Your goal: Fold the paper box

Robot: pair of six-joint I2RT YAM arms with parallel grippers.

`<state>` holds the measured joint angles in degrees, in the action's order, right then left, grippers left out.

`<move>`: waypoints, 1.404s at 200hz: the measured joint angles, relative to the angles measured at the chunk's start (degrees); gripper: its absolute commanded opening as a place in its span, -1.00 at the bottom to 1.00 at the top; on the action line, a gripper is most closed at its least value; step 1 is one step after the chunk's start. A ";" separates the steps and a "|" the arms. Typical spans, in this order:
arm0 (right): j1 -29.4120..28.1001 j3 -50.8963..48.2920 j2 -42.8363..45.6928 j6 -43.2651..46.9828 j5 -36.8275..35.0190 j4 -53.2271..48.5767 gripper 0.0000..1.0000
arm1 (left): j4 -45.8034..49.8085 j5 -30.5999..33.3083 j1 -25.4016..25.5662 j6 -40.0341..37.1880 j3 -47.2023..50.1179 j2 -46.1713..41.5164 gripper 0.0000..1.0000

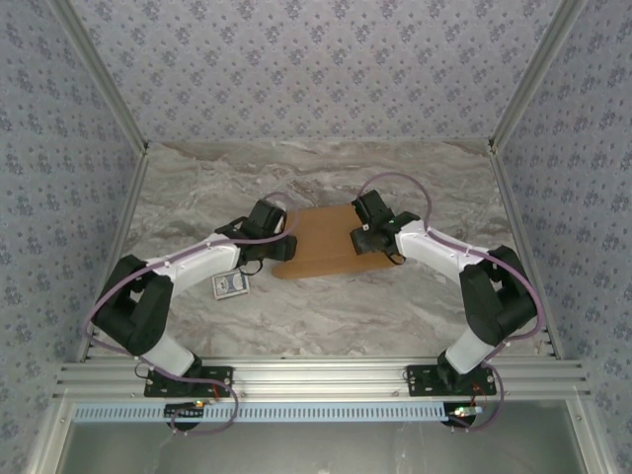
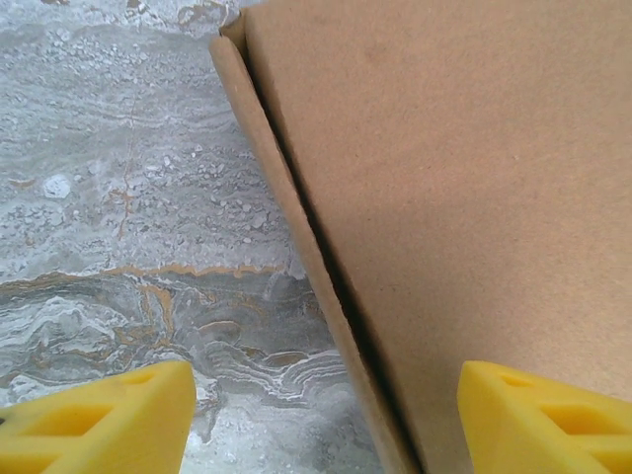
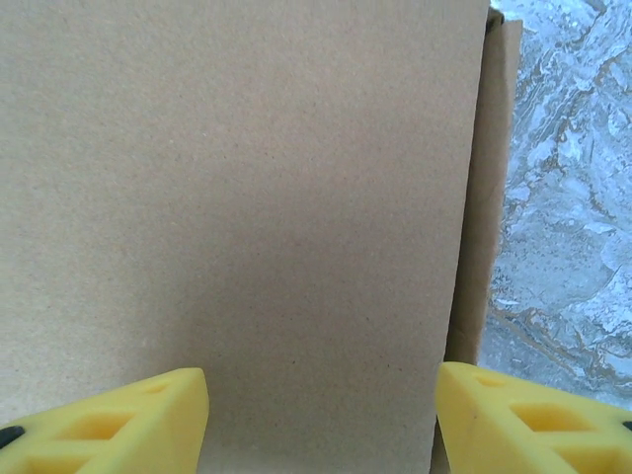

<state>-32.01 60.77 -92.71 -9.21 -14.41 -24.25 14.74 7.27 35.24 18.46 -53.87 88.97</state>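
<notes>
The brown paper box (image 1: 321,242) lies flat in the middle of the grey marble table (image 1: 336,316). The left gripper (image 2: 326,430) is at the box's left edge and the right gripper (image 3: 321,425) is over its right side, both with jaws wide apart.

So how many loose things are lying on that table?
2: the brown paper box at mid-table, and a small blue-and-white packet to its near left. Something smaller may be hidden from the camera.
</notes>
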 measured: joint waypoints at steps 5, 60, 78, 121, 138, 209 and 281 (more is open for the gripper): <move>-0.02 0.13 0.09 0.09 0.13 -0.13 0.29 | -0.04 0.00 0.00 0.00 0.07 -0.44 0.41; 0.00 -1.14 7.08 0.24 3.41 -4.09 0.34 | -2.16 -1.14 5.25 -4.63 7.37 -12.20 0.50; 0.50 -2.51 11.58 -0.22 5.46 -5.62 0.35 | -2.45 0.33 14.43 -10.40 9.14 -16.48 0.51; 8.20 -4.46 16.90 -0.92 12.41 -6.62 0.36 | -2.54 7.19 23.39 -23.58 6.69 -10.62 0.55; 10.64 -5.07 17.70 -1.11 14.21 -6.88 0.35 | -2.49 10.86 25.49 -28.55 4.74 -5.53 0.56; 12.17 -7.98 19.06 -1.49 19.39 -6.86 0.35 | -3.91 23.17 26.64 -41.79 -0.57 7.43 0.13; 12.39 -8.50 21.14 -1.51 20.02 -6.88 0.35 | -3.34 22.53 23.78 -44.15 -3.37 7.34 -0.65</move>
<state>-19.62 52.27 -71.57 -10.72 5.61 -31.14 11.40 29.80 59.02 -25.69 -57.23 96.31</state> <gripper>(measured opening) 0.676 0.220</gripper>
